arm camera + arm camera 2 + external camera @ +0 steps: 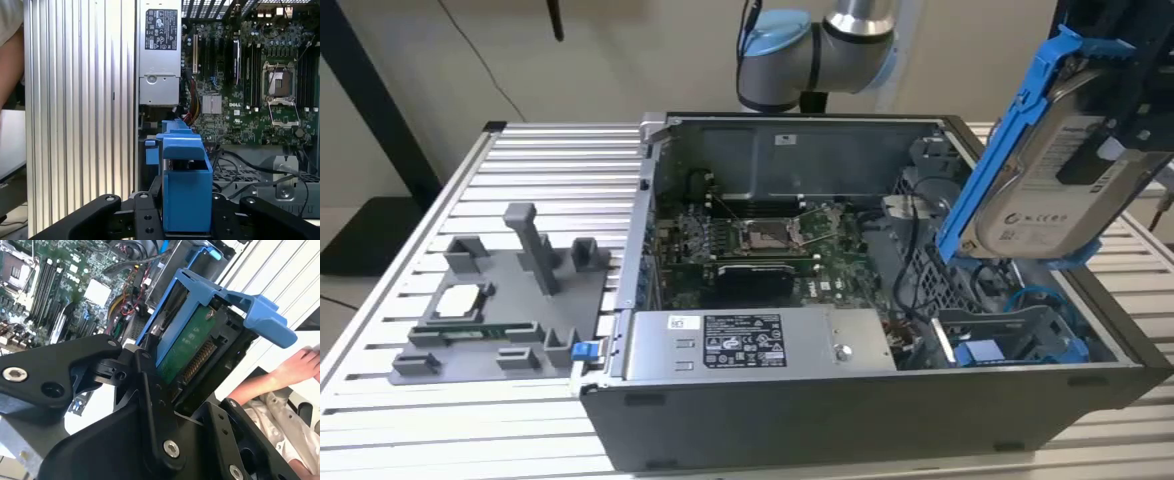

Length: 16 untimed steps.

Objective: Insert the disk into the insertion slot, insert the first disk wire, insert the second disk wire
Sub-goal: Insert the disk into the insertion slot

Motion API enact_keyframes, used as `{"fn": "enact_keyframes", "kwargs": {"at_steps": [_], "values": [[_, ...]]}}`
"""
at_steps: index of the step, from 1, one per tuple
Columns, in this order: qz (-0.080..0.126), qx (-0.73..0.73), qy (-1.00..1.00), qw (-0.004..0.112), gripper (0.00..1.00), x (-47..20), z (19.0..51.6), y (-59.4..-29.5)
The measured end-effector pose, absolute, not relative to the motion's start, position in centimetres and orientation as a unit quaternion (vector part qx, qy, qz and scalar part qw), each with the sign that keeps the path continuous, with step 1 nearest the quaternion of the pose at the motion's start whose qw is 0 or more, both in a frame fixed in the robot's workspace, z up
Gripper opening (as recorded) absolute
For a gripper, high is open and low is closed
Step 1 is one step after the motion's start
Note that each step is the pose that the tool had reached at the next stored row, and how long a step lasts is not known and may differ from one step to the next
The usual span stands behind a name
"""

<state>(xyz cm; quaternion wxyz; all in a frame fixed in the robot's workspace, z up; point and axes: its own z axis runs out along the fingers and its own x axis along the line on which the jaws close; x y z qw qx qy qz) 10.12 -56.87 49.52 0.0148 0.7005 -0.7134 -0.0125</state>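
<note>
My gripper (1110, 150) is shut on the disk (1047, 180), a silver-grey drive with a white label in a bright blue carrier. It hangs tilted above the exterior view's right end of the open computer case. In the second wrist view the black fingers (150, 370) clamp the carrier, and the disk's green board (192, 347) faces the camera. The first wrist view looks along the blue carrier (185, 185) between the finger links. Below the disk sits the insertion slot (1014, 335), a grey sheet-metal cage with blue parts. Cables (1034, 298) lie beside it; I cannot tell which are the disk wires.
The case holds a grey power-supply box (747, 345) at the front and a motherboard with a square socket (761, 237). A grey fixture with small parts (494, 300) stands on the ribbed table (400, 420). A person's arm (280, 375) is beyond the table's edge, away from the gripper.
</note>
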Motion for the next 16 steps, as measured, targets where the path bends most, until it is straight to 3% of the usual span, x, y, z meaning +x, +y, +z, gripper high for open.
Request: {"fn": "enact_keyframes", "kwargs": {"at_steps": [16], "values": [[0.001, 0.701, -0.714, 0.004, 0.0, 10.1, 47.8, -57.7]]}}
